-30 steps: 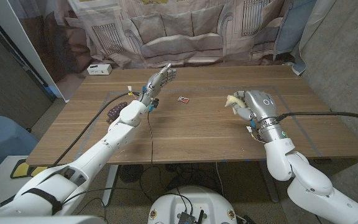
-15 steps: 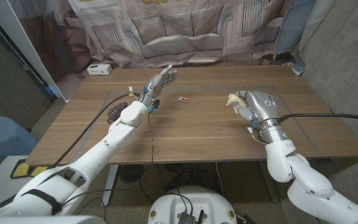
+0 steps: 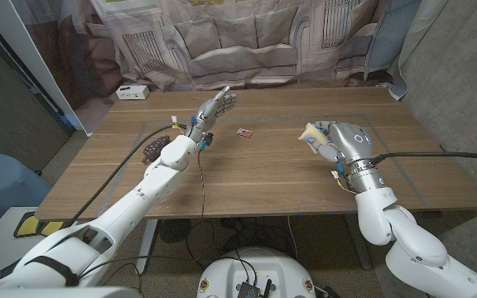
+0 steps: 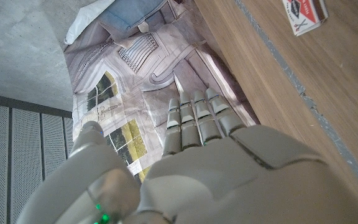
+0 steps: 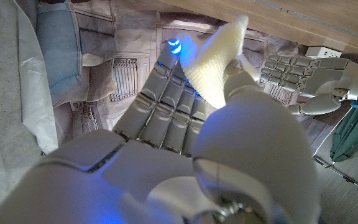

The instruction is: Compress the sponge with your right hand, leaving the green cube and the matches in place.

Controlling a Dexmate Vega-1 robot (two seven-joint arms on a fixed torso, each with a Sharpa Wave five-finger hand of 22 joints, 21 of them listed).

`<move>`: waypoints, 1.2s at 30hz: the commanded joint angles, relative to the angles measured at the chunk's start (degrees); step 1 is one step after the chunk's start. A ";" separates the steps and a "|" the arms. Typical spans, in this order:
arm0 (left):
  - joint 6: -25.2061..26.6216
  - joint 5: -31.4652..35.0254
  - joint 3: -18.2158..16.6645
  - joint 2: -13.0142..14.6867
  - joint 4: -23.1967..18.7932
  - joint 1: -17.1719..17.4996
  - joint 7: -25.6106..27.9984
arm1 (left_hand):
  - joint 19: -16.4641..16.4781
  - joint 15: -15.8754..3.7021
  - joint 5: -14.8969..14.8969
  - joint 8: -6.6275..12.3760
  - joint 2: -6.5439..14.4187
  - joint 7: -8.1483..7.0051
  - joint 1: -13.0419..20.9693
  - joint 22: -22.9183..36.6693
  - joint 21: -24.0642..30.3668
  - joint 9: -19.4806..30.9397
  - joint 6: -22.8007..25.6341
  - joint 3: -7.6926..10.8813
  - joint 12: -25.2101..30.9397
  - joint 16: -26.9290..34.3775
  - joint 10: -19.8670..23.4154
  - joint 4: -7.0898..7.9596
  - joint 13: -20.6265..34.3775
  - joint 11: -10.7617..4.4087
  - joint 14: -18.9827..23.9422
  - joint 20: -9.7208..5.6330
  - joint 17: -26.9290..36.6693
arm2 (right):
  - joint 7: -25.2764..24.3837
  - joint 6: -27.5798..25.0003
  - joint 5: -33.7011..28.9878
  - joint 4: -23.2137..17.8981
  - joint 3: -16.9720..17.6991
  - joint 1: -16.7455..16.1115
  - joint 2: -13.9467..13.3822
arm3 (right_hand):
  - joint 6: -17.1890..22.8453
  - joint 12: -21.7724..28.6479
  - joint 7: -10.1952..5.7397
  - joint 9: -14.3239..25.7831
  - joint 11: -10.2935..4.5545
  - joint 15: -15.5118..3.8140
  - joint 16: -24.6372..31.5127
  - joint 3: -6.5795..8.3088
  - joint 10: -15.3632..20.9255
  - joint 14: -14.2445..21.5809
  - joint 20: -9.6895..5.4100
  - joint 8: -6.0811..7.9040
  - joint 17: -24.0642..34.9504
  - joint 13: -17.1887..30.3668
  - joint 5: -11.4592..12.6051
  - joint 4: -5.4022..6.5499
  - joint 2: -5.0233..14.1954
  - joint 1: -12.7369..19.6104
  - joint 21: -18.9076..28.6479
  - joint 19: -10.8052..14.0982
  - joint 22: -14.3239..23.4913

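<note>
Sponge (image 3: pixel 310 132) in right hand (image 3: pixel 338 142), squeeze step underway.
Right hand curls round the pale yellow sponge, lifted off the bench (image 3: pixel 263 178) w/ one corner poking out past the fingers. Judged at end of compress; next move prob. needs the fingers loosened, w/o drifting toward the matches (image 3: pixel 243 132) near bench centre. Left hand (image 3: pixel 212 108) holds nothing, fingers straight & close together, over far bench side. Right wrist view shows the sponge (image 5: pixel 219 53) wedged betw. thumb & fingers; head view does too. Left wrist view gives the matches (image 4: pixel 304 14) close up. Green cube: can't make out.
</note>
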 commanded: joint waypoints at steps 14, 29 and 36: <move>1.32 0.86 -0.22 0.69 -3.25 1.31 1.85 | 0.23 0.01 -0.03 -0.02 0.92 -0.08 0.27 0.32 -0.17 0.30 0.27 0.34 -0.15 -0.17 0.27 -0.37 0.22 0.10 0.55 0.28 0.34 | -1.39 1.08 0.63 0.24 1.48 -1.92 -0.43 | -0.81 -0.04 0.16 0.03 -0.47 -3.75 0.05 -0.69 -0.60 -0.59 -0.94 -0.08 0.48 0.21 0.10 -0.16 0.11 -0.90 0.44 -0.48 -0.57; 0.95 0.61 -0.09 0.26 -2.35 1.15 1.49 | 0.24 0.00 -0.04 0.00 1.09 -0.09 0.35 0.32 -0.15 0.30 0.32 0.44 -0.18 -0.17 0.23 -0.46 0.22 0.18 0.55 0.33 0.34 | 0.00 2.48 3.26 -0.31 2.90 -2.44 -0.72 | 1.81 1.04 -0.12 0.00 -0.42 -5.98 1.13 1.89 1.72 4.45 -2.04 1.02 0.08 0.27 0.74 -2.82 3.01 3.98 2.63 3.19 -1.08; 1.03 0.49 -0.02 0.18 -2.00 1.06 1.29 | 0.25 0.02 -0.05 0.01 1.15 -0.10 0.38 0.32 -0.15 0.30 0.34 0.47 -0.15 -0.18 0.31 -0.50 0.22 -0.06 0.54 0.31 0.34 | 0.11 4.34 5.39 -0.23 3.79 -2.69 -0.77 | 3.74 1.62 -0.23 -0.01 -0.52 -6.97 2.50 2.77 3.81 9.10 -3.52 1.40 0.18 0.21 0.78 -4.11 3.52 7.25 4.70 6.20 -1.05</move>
